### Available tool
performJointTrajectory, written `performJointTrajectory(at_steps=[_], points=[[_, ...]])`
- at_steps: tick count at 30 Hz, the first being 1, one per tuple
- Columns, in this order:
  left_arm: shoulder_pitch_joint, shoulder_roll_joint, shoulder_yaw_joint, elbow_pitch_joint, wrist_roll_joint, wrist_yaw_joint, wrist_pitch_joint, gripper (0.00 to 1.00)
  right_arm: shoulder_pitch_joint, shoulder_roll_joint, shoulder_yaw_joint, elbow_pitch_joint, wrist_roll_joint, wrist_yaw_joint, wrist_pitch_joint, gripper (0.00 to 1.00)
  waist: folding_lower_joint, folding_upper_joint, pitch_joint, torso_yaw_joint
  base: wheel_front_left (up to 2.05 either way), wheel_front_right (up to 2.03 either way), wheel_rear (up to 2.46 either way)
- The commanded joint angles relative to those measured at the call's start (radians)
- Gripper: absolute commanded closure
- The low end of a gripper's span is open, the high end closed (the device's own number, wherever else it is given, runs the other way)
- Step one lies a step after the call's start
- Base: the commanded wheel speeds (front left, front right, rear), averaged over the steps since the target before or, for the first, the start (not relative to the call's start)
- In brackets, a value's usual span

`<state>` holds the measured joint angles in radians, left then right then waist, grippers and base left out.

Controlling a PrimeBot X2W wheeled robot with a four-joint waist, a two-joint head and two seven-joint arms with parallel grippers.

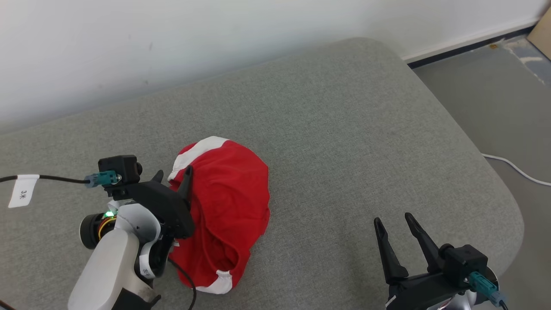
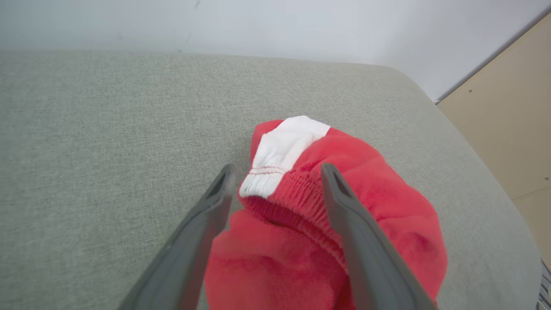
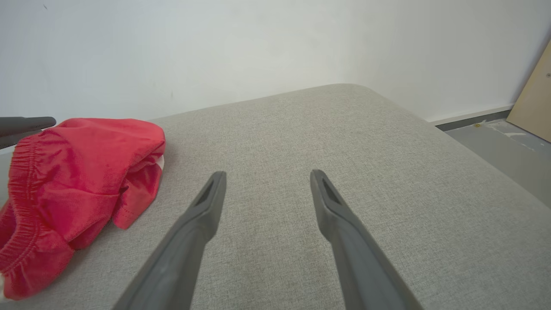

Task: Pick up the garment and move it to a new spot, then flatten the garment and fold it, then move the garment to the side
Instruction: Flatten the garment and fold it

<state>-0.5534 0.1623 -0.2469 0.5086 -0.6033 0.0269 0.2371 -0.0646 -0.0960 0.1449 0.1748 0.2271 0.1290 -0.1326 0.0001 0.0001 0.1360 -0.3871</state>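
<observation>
The garment (image 1: pixel 228 202) is red with white panels and an elastic band, crumpled in a heap on the grey cushion (image 1: pixel 344 142). My left gripper (image 1: pixel 174 174) stands open at the heap's left edge, one finger over the red cloth and one beside it. In the left wrist view the open gripper (image 2: pixel 277 172) straddles the gathered band and a white panel of the garment (image 2: pixel 387 202), with the cloth between the fingers. My right gripper (image 1: pixel 392 220) is open over bare cushion at the lower right, well clear of the heap. The right wrist view has the garment (image 3: pixel 77 172) far left of the gripper (image 3: pixel 267 174).
A white wall runs along the cushion's far edge. The cushion's rounded right edge drops to a grey floor (image 1: pixel 495 99) with a white cable (image 1: pixel 516 170). A tan board (image 2: pixel 503 125) stands at the right. A black cable with a white tag (image 1: pixel 23 191) crosses the left.
</observation>
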Motion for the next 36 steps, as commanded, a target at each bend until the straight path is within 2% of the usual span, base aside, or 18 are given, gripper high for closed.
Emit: performJointTrajectory(at_steps=[1, 4, 6, 7, 9, 10, 14, 15, 16, 19, 22, 25, 26, 27, 31, 36], points=[[-0.019, -0.003, 0.005, 0.017, -0.008, 0.01, 0.011, 0.0, -0.015, 0.007, -0.001, 0.003, 0.002, 0.003, -0.008, 0.0, -0.0001, -0.0001, 0.018, -0.014, 0.0, 0.0, 0.0], [-0.028, 0.005, 0.002, 0.041, 0.01, 0.037, 0.02, 0.0, -0.018, 0.008, -0.002, 0.01, 0.001, 0.003, -0.013, 0.0, -0.0001, -0.0001, 0.023, -0.014, 0.0, 0.0, 0.0], [-0.031, -0.001, -0.003, 0.049, 0.005, 0.037, 0.029, 0.0, -0.019, 0.01, -0.003, 0.015, 0.0, 0.003, -0.016, 0.0, -0.0001, -0.0001, 0.026, -0.012, 0.0, 0.0, 0.0], [-0.034, -0.003, -0.006, 0.053, 0.001, 0.034, 0.037, 0.09, -0.019, 0.01, -0.002, 0.017, 0.0, 0.003, -0.017, 0.0, -0.0001, -0.0001, 0.026, -0.011, 0.0, 0.0, 0.0], [-0.041, -0.004, -0.014, 0.063, -0.003, 0.027, 0.052, 0.58, -0.024, 0.011, -0.001, 0.02, 0.0, 0.003, -0.016, 0.0, -0.0001, -0.0001, 0.028, -0.009, 0.0, 0.0, 0.0], [-0.041, -0.004, -0.014, 0.063, -0.003, 0.027, 0.052, 0.58, -0.024, 0.011, -0.001, 0.02, 0.0, 0.003, -0.016, 0.0, -0.0001, -0.0001, 0.028, -0.009, 0.0, 0.0, 0.0], [-0.043, -0.02, -0.02, 0.079, -0.024, 0.022, 0.078, 0.69, -0.034, 0.013, 0.003, 0.024, 0.0, 0.003, -0.017, 0.0, -0.0001, -0.0001, 0.028, -0.009, 0.0, 0.0, 0.0], [-0.043, -0.021, -0.021, 0.082, -0.027, 0.023, 0.084, 0.96, -0.036, 0.013, 0.004, 0.026, 0.001, 0.003, -0.017, 0.0, -0.0001, -0.0001, 0.028, -0.009, 0.0, 0.0, 0.0], [-0.04, -0.024, -0.021, 0.086, -0.032, 0.023, 0.091, 1.0, -0.036, 0.013, 0.005, 0.026, 0.001, 0.003, -0.018, 0.0, -0.0001, -0.0001, 0.027, -0.009, 0.0, 0.0, 0.0], [-0.03, -0.034, -0.029, 0.089, -0.047, 0.01, 0.109, 1.0, -0.033, 0.012, 0.008, 0.03, 0.002, 0.003, -0.02, 0.0, -0.0001, -0.0001, 0.023, -0.01, 0.0, 0.0, 0.0], [-0.027, -0.034, -0.033, 0.074, -0.038, -0.004, 0.08, 1.0, -0.031, 0.007, 0.005, 0.032, 0.002, 0.003, -0.018, 0.0, -0.0001, -0.0001, 0.017, -0.009, 0.0, 0.0, 0.0], [-0.035, -0.023, -0.04, 0.072, -0.016, 0.007, 0.051, 1.0, -0.03, 0.004, 0.007, 0.034, 0.002, 0.003, -0.013, 0.0, -0.0001, -0.0001, 0.01, -0.005, 0.0, 0.0, 0.0], [-0.039, -0.017, -0.043, 0.074, -0.01, 0.012, 0.045, 0.63, -0.03, 0.002, 0.008, 0.033, 0.003, 0.003, -0.012, 0.0, -0.0001, -0.0001, 0.007, -0.003, 0.0, 0.0, 0.0], [-0.043, -0.013, -0.042, 0.077, -0.003, 0.02, 0.045, 0.0, -0.03, 0.001, 0.009, 0.032, 0.003, 0.003, -0.01, 0.0, -0.0001, -0.0001, 0.004, -0.002, 0.0, 0.0, 0.0], [-0.051, 0.006, -0.042, 0.089, 0.004, 0.042, 0.068, 0.0, -0.03, -0.003, 0.015, 0.028, 0.003, 0.003, -0.005, 0.0, -0.0001, -0.0001, -0.002, 0.002, 0.0, 0.0, 0.0], [-0.081, 0.029, -0.047, 0.12, -0.018, 0.016, 0.141, 0.0, -0.039, -0.009, 0.026, 0.024, 0.008, 0.003, 0.0, 0.0, -0.0001, -0.0001, 0.004, -0.004, 0.0, 0.0, 0.0]])
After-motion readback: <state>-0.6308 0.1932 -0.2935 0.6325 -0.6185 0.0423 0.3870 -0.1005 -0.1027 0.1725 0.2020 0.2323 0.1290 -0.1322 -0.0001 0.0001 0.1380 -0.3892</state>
